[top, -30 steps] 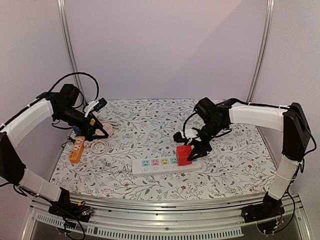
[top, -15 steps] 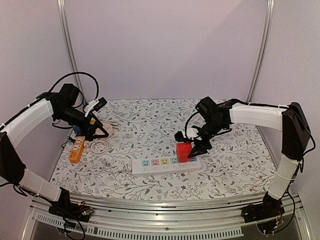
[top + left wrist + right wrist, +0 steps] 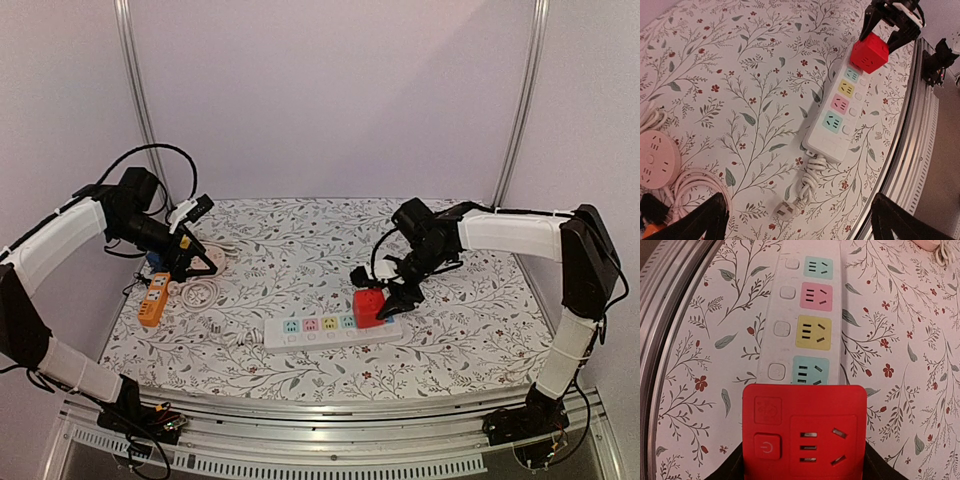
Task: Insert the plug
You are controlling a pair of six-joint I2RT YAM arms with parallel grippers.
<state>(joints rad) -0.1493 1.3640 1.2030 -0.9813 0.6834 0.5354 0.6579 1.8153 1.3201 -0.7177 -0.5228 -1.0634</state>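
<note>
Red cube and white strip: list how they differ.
The red cube is a compact block; the white strip is long and flat. The cube shows one socket, the strip four coloured ones. The right gripper grips the cube; the strip lies ungripped on the table. Both have sockets and buttons.

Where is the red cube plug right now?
The red cube plug sits right of centre in the top view, at the right end of the white power strip, gripped by the right gripper.
</note>
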